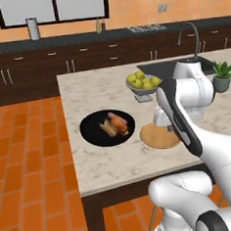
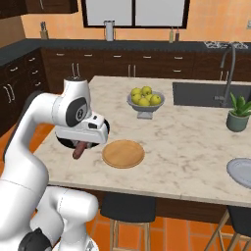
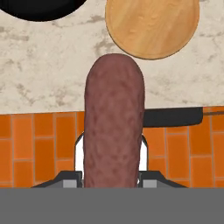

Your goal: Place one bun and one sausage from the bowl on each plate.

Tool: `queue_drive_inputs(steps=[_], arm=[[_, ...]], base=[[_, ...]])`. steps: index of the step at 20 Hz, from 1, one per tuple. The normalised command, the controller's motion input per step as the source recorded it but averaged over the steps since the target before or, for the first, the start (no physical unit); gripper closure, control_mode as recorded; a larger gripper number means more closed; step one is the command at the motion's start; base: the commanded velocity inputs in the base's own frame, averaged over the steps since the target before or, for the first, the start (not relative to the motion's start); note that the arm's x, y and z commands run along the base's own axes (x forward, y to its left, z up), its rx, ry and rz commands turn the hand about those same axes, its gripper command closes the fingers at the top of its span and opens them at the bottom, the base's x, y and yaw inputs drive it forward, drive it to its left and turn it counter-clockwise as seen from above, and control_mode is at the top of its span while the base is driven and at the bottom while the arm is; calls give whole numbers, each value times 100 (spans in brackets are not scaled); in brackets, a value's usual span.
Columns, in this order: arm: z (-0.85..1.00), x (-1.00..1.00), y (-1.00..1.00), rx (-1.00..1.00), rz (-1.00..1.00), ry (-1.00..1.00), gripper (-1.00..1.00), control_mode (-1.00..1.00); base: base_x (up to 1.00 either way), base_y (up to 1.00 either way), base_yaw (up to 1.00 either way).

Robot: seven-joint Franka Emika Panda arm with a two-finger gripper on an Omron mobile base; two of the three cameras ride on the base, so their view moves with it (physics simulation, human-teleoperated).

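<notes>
Sausage (image 3: 114, 127): slim, round-ended, dull reddish-brown with a finely mottled skin. Pinched in the gripper (image 3: 111, 177), the two jaws pressed against its sides. In the right base view it hangs below the hand (image 2: 78, 149), above the near left edge of the island counter (image 2: 196, 162), between the black bowl and the wooden plate.

Wooden plate (image 2: 123, 153): flat, round, tan, faint grain, bare. Lies on the counter just right of the hand, near the front edge.

Black bowl (image 1: 92, 134): wide, shallow, glossy. Sits left of the wooden plate, close beside it. Holds three pieces lying side by side: two golden orange-tan buns (image 1: 108, 129) and one pinkish-red sausage; which piece is which at the far side of the pile is hard to tell.

Grey plate (image 2: 241, 171): pale, rimmed, at the right edge of the counter, well apart from the wooden plate, cut off by the frame.

Fruit bowl (image 2: 145, 104): grey, footed, heaped with yellow-green fruit, behind the wooden plate.

Potted plant (image 2: 238, 113): green leaves, grey pot, beside the sink (image 2: 206, 93).

Markings: no legible writing on any item.
</notes>
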Motion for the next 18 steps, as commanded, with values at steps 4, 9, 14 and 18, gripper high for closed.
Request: queue_drive_inputs(steps=[4, 9, 14, 18], arm=[[0, 1, -3, 0, 0, 0, 100, -100], [-15, 72, -51, 2, 3, 3, 100, -100], [-49, 97, -7, 0, 0, 2, 100, -100], [-79, 77, 0, 0, 0, 2, 100, -100]], base=[[0, 0, 0], [0, 0, 0], [0, 0, 0], [0, 0, 0]])
